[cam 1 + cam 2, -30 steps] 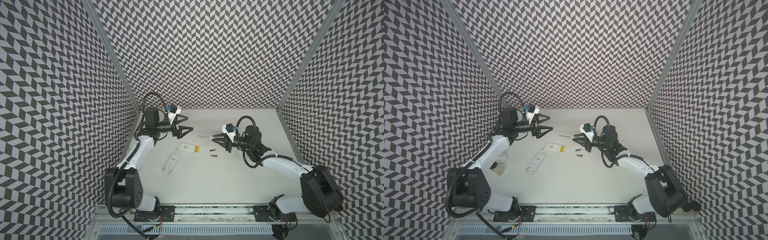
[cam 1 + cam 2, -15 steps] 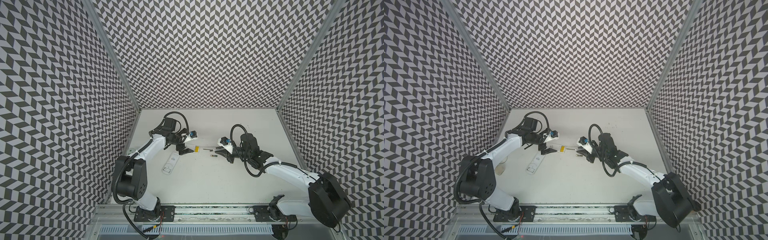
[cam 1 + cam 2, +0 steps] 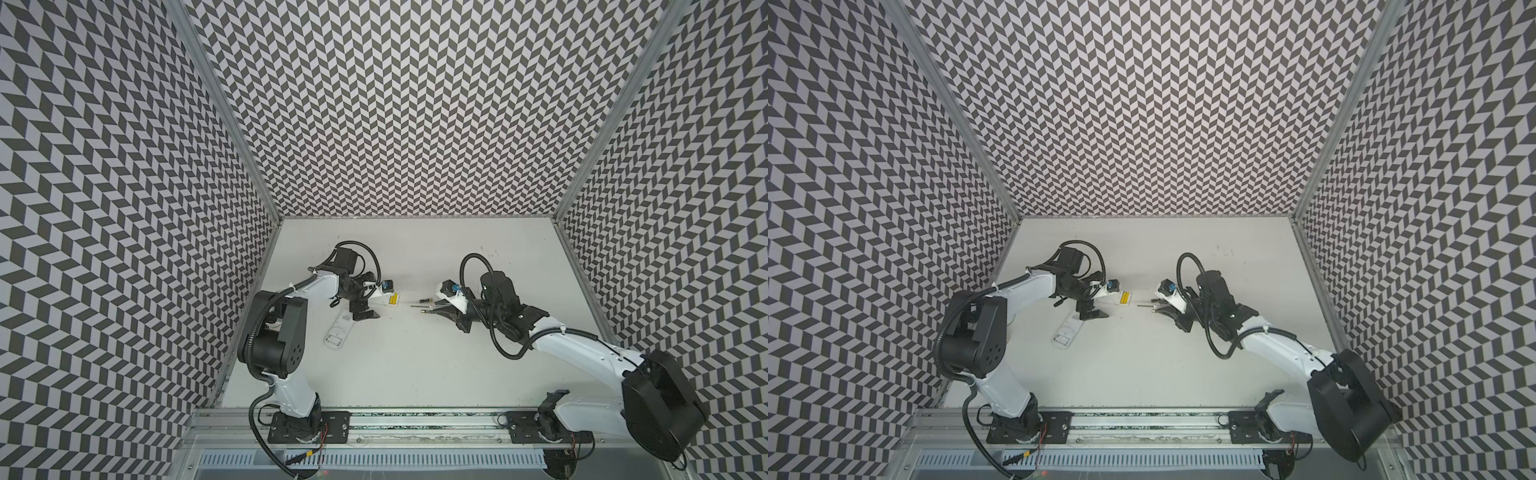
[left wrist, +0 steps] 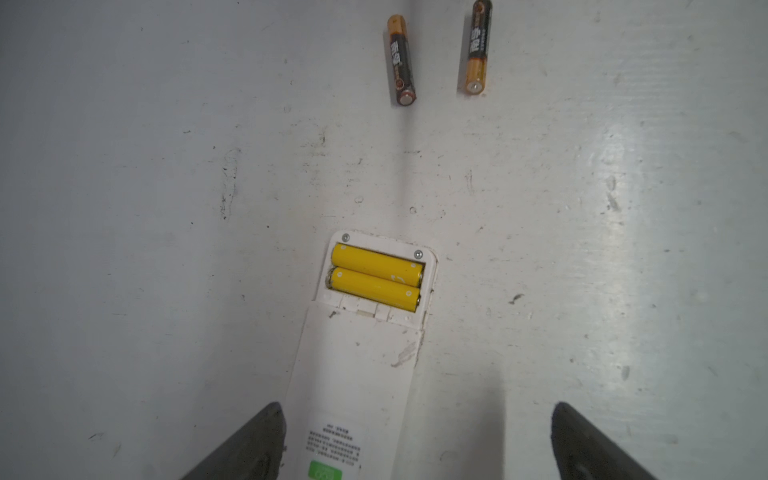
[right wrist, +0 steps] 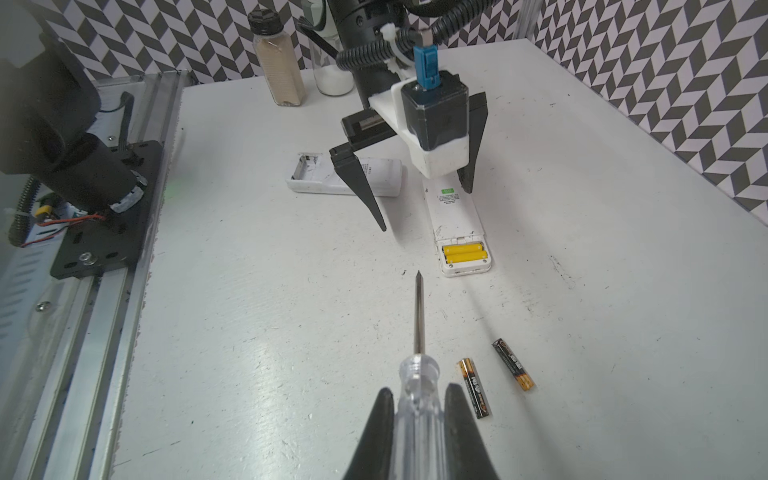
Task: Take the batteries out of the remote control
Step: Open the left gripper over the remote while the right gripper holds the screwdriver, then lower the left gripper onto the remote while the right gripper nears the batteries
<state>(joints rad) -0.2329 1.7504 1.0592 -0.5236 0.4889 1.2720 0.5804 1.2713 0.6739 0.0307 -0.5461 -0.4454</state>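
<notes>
- Lying side by side, two yellow cylindrical batteries point(image 4: 376, 276) fill the open compartment of the white plastic remote control point(image 4: 357, 374).
- Two black cylindrical batteries with gold ends point(image 4: 401, 62) lie loose on the white bench point(image 4: 166, 208).
- Left pincer point(image 4: 415, 409): released, fingers either side of the remote.
- Right pincer point(image 5: 419, 390): clenched on the clear-handled metal screwdriver point(image 5: 419, 320).

High overhead pair; close wrists sharing batteries point(image 4: 376, 264)

Yellow batteries point(image 4: 376, 276) glossy; screwdriver point(image 5: 418, 374) metal (handle clear plastic); table point(image 5: 249, 311) scuffed.
</notes>
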